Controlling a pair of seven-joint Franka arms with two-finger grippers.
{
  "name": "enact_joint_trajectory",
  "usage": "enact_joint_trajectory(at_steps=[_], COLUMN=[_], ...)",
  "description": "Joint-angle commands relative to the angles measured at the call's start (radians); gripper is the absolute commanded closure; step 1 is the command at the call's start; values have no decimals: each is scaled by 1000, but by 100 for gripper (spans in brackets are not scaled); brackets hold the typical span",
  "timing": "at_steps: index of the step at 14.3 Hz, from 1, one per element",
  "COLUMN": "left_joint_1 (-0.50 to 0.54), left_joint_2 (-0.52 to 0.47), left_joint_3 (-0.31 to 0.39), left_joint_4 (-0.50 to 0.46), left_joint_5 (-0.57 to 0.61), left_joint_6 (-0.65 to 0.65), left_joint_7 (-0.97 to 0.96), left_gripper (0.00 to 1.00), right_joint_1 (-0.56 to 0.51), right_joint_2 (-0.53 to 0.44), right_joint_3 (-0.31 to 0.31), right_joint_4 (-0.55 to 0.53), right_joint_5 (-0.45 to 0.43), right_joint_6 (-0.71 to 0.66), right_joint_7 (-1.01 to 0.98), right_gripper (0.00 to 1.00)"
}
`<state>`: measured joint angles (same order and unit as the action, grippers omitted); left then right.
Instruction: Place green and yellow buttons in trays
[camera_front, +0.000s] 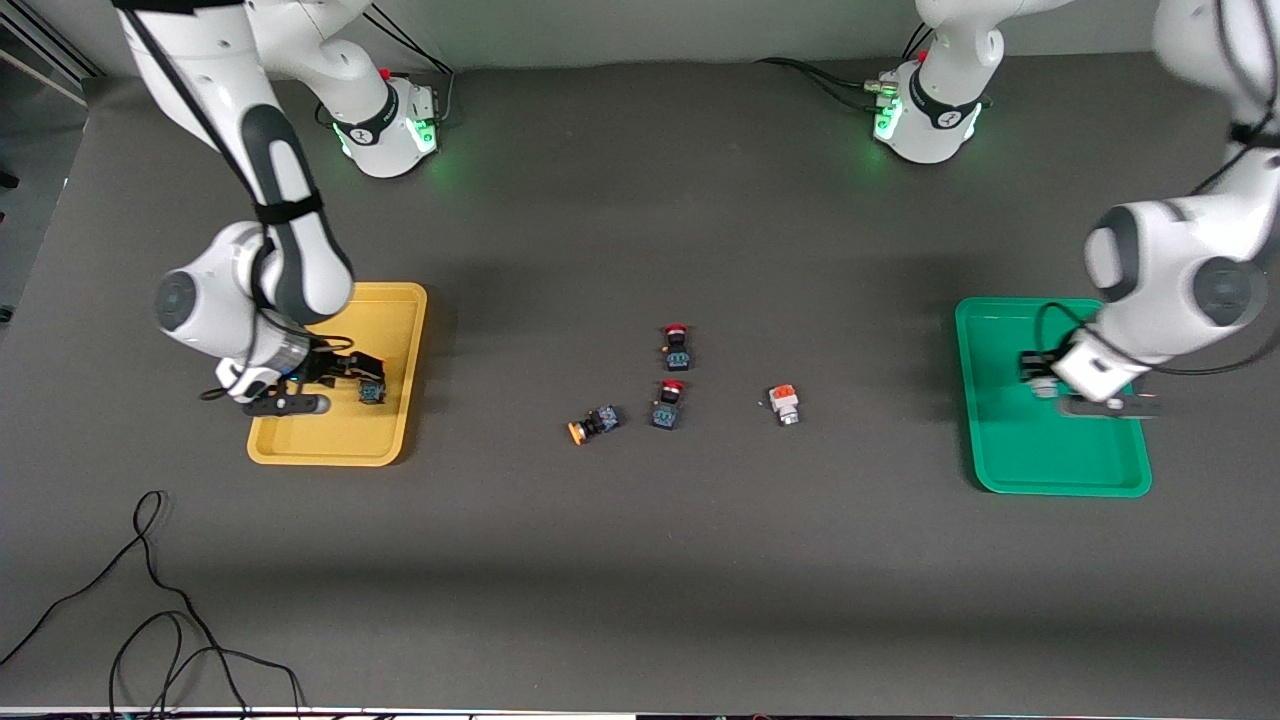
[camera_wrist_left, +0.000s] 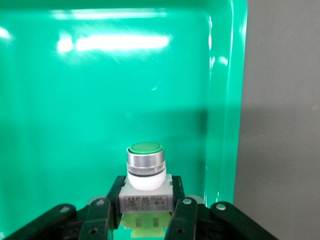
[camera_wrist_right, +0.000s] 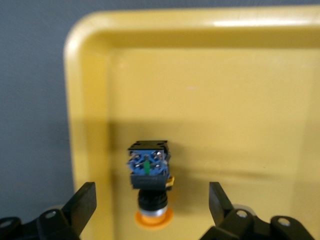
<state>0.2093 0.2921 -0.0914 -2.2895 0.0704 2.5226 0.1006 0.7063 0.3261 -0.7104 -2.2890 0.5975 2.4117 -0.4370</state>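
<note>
Both grippers sit low over their trays on the dark grey table.

Spread wide, the right gripper hovers over the yellow tray, with a yellow-capped button lying loose on the tray floor between its fingers. Clamped on the white body of a green-topped button, the left gripper holds it just above the green tray. Mid-table, well apart from both, lie another yellow-capped button, an orange-topped white button and two red-capped switches. Black cables trail along the mat's near edge.
</note>
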Motion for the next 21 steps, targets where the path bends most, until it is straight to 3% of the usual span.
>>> enact_joint_trajectory(at_steps=[1,2,3,4,5,7,10,12,16,21], left_joint_1=[-4,-4,-7,-13,-13,-11,-19,-27,-155,-430], left_joint_2=[-2,2,10,16,13,-13,-7,-8,27,137], left_joint_3=[4,2,2,2,2,-1,-8,-11,-10,-11], left_joint_4=[-39,-38,-27,-9,4,100,383,499,535,530], left_joint_5=[20,22,23,23,23,23,22,20,12,-4], left_joint_6=[51,53,51,48,42,-115,-518,-629,-628,-464], left_joint_7=[-7,-5,-4,-5,-4,-2,-4,-1,-131,-492], left_gripper=[100,100,80,33,0,0,0,0,0,0], right_joint_1=[2,1,1,1,1,13,102,160,168,168], right_joint_2=[-105,-113,-110,-96,-82,-62,14,106,313,494], right_joint_3=[-38,-40,-38,-37,-34,-6,12,22,84,230], right_joint_4=[69,142,229,318,383,466,552,642,845,873], right_joint_5=[-130,-193,-231,-238,-239,-232,-226,-216,-81,-79], right_joint_6=[-132,-217,-315,-406,-466,-517,-522,-517,-511,-311], right_joint_7=[83,186,280,366,444,666,933,1047,1236,1376], right_gripper=[10,10,10,10,10,8,6,6,8,9])
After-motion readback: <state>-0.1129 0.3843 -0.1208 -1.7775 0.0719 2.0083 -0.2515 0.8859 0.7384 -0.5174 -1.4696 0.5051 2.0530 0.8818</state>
